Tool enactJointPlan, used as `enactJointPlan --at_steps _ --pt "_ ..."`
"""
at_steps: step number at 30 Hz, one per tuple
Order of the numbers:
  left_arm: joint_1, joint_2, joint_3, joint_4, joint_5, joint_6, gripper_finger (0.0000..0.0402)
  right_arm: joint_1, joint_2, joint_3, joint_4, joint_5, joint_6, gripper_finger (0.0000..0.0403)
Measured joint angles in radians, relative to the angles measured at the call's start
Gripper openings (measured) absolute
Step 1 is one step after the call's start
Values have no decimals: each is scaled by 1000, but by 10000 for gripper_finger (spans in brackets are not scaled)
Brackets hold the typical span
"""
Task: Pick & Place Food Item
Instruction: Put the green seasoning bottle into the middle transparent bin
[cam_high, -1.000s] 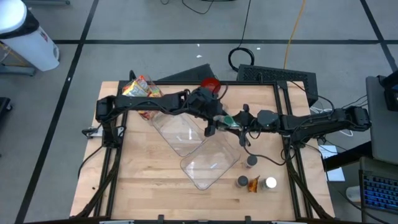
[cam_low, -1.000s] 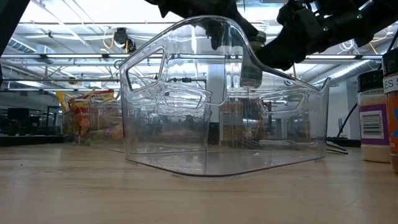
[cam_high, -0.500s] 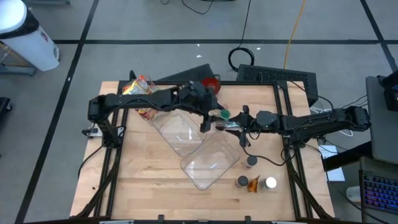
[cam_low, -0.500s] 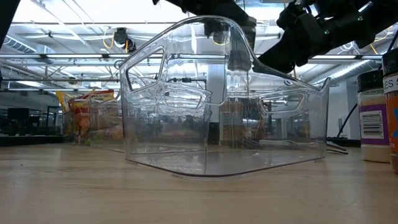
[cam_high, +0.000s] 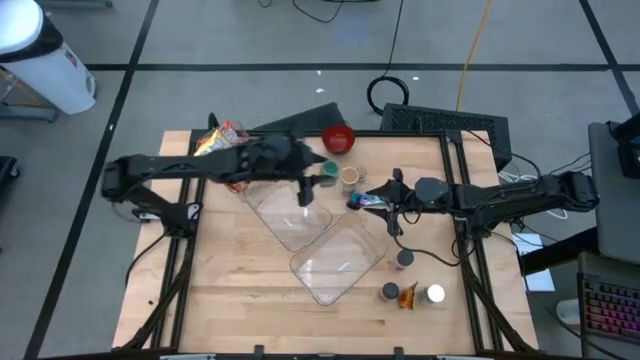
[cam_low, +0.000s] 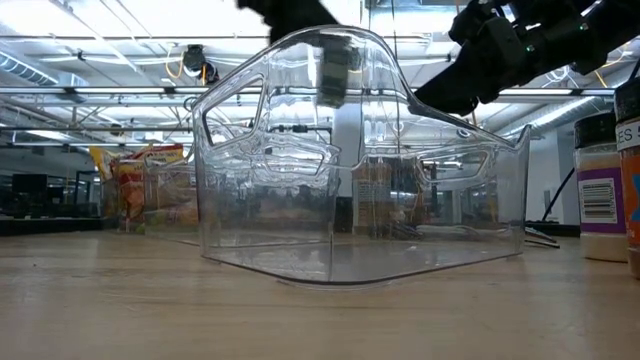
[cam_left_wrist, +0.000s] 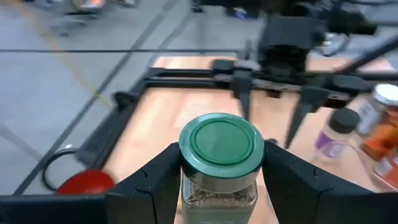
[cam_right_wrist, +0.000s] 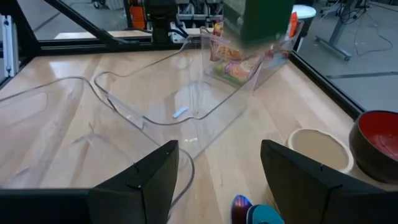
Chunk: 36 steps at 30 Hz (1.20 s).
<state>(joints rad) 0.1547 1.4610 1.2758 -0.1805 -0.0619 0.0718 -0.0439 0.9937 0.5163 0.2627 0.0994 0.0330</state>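
1. While the green-lidded glass spice jar (cam_left_wrist: 219, 163) sits clamped between the fingers of the left gripper (cam_high: 307, 187), it hangs in the air behind and to the right of the far clear plastic bin (cam_high: 283, 208), not yet set down.
2. Judging by this, the pick is done and the placing is left; which bin is meant cannot be told from the task wording.
3. Seen from the left wrist, the jar stands upright, its round green lid facing the camera, a dark finger pressed on each side of its glass body.
4. Just beside that far bin, a second clear plastic bin (cam_high: 338, 262) lies nearer the front edge of the wooden surface (cam_high: 240, 300).
5. Beyond the far bin, toward the back edge, stand a red bowl (cam_high: 338, 138) and a jar with a round beige top (cam_high: 349, 178).
6. The right gripper (cam_high: 362, 201) waits beside the far bin, fingers spread and holding nothing; a small blue-and-red packet (cam_right_wrist: 255, 211) lies on the surface just beneath it.
7. Colourful snack packets (cam_high: 222, 142) sit at the far bin's back-left corner.
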Motion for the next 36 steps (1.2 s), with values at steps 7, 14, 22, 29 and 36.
enactJointPlan --at_steps 7,14,22,29,36 --pt "0 -277 -424 301 -137 -117 198 0 -6 0 2 0 -7 216" --pt "-9 -367 -760 598 -244 -225 198 0 -7 0 9 0 -16 214" --pt "-61 -368 -943 719 -396 -312 198 0 -7 0 13 0 -16 211" --pt "-72 -343 -982 735 -446 -347 198 0 -7 0 14 1 -19 210" --pt "-62 -257 -991 751 -502 -351 198 0 -7 0 18 3 -20 210"
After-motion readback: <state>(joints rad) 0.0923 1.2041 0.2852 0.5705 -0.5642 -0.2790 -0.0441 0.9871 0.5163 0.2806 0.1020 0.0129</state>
